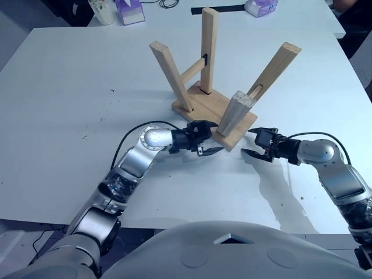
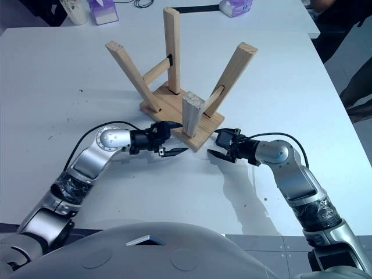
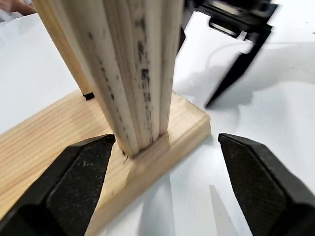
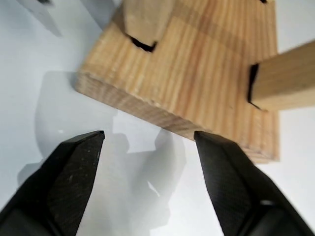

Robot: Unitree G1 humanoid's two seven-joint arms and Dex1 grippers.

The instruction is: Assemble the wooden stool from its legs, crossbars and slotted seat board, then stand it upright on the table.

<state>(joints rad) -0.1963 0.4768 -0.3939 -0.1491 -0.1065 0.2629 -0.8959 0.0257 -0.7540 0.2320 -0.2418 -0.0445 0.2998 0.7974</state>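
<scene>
The stool sits upside down towards the far middle of the table. Its seat board lies flat on the surface and its legs point up and splay outward.

It looks like solid wood, so expect it to be stiff and hard, with some weight for claws this small. The legs seem to sit in slots with no fixing to be seen, so I judge that lifting by the upper part of a leg could pull it loose. The smooth grain may also slip between hard fingers. You'd do better to grip the board's edge on two opposite sides, or a leg right at its base, and turn the whole thing over as one piece.

By count there is one seat board and four legs: the near leg, left leg, far leg and right leg. I can make out two crossbars, one between the left and far legs and one by the right leg.

Your left gripper is spread wide and empty, just beside the board's near edge at the foot of the near leg. Your right gripper is also spread wide with nothing in it, just off the board's near right corner.

At the table's far edge are two tissue packs, a cup and a black strip, well apart from the stool.
</scene>
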